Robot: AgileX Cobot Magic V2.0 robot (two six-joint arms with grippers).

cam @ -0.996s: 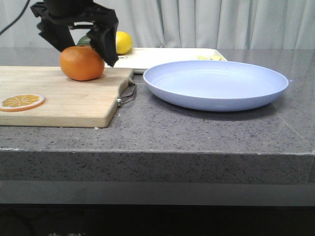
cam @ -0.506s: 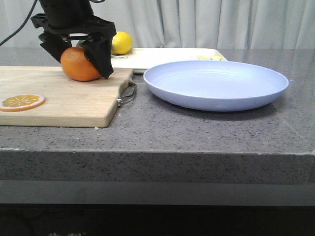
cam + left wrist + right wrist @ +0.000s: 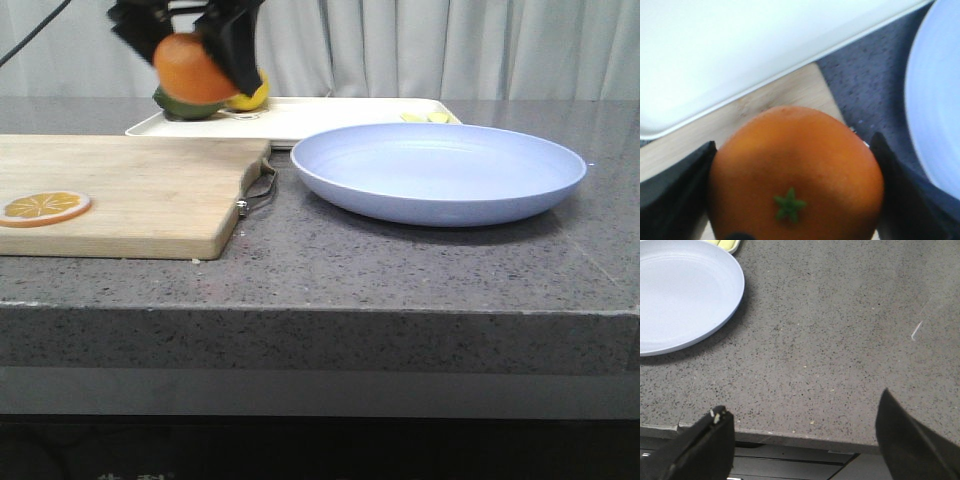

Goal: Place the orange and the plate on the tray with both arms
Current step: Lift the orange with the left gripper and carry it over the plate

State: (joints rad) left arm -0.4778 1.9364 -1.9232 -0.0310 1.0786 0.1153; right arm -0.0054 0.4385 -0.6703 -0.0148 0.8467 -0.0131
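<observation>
Left gripper (image 3: 190, 45) grips the orange (image 3: 192, 68) in the air; better lower it slowly onto the tray (image 3: 330, 115), away from the lemon (image 3: 252, 95).

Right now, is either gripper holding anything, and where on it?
The left gripper holds the orange by its opposite sides, stem end toward the wrist camera. The right gripper holds nothing.

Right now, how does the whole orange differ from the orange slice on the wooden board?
The round glossy whole orange is held up in the left tool, clear of the light wooden cutting board; the flat orange slice lies on that board. The whole orange is a smooth-skinned ball with a green stem star; the slice is a thin disc showing cut segments. Both are orange-coloured.
</observation>
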